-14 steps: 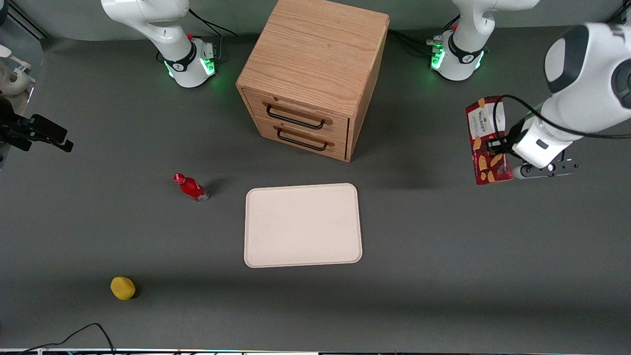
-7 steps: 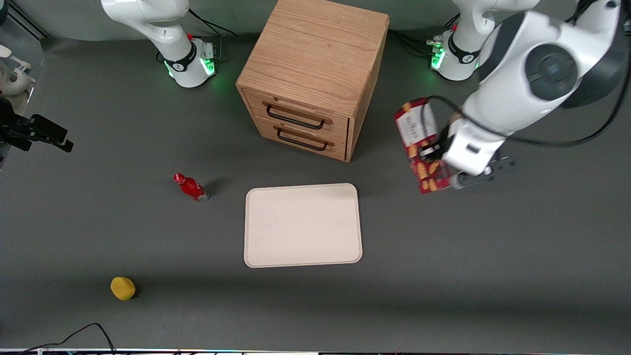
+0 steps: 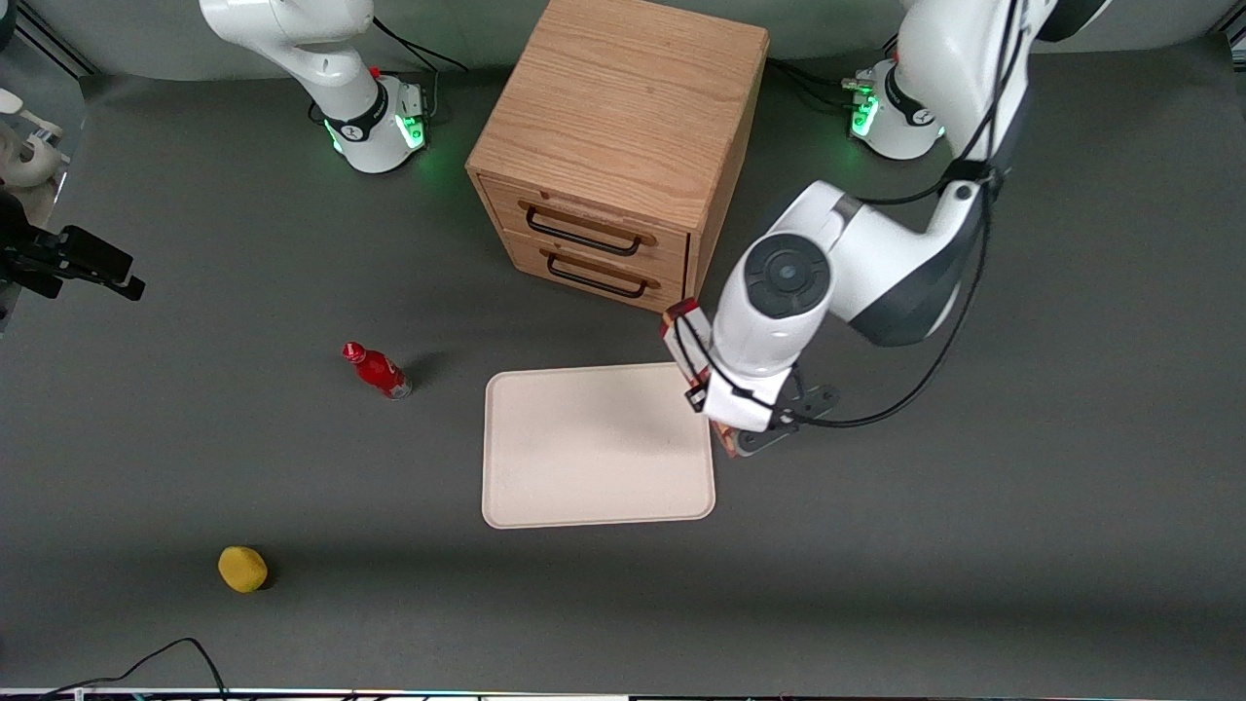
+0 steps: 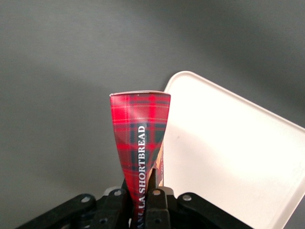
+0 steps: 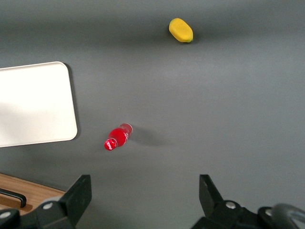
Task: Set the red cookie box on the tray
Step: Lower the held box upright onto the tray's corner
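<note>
Carry step: gripper (image 4: 143,193) clamped on box (image 4: 139,138), held in the air at the tray's (image 3: 584,458) working-arm edge. Next: shift over tray, lower, release.

Robot lab or test bench, not a home. Two white robot arms are bolted at their bases (image 3: 375,122) with green status lights, on a plain dark grey table (image 3: 973,535). Loose cables (image 3: 156,662) run over the table edge, and camera gear (image 3: 68,258) is clamped at the parked arm's end. Props are staged well apart: wooden drawer cabinet (image 3: 613,107), cream tray (image 3: 594,448), small red bottle (image 3: 378,370), yellow lump (image 3: 242,569).
</note>
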Robot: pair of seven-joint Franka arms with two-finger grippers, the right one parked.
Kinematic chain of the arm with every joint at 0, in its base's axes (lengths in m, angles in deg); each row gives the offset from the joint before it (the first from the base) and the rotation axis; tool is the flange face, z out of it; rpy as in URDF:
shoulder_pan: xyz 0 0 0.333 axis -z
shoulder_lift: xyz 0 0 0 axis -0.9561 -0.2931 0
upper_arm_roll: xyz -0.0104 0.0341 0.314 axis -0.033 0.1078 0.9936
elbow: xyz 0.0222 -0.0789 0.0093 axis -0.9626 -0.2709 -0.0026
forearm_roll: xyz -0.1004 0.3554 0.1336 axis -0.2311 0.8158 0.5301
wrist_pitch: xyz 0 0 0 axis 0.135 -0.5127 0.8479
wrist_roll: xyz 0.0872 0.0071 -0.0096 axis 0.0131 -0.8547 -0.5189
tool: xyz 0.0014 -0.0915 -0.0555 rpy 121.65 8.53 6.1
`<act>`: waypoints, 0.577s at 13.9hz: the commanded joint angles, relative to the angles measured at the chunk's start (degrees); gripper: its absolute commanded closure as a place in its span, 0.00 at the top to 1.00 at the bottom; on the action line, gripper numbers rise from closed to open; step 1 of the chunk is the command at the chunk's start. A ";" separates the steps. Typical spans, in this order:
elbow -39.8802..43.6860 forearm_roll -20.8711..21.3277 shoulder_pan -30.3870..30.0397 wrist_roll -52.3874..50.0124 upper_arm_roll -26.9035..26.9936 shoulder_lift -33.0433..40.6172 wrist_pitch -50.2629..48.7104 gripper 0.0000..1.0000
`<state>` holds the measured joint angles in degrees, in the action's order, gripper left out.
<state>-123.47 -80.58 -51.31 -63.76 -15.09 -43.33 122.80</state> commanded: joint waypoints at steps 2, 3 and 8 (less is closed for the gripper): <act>5.77 4.31 2.69 -2.80 0.69 -5.32 3.29 0.06; 5.77 5.72 3.48 -3.50 0.60 -6.46 4.18 0.06; 5.34 8.99 6.21 -3.69 0.60 -10.25 6.38 0.07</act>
<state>-120.52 -73.04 -46.34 -66.25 -15.07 -51.75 128.55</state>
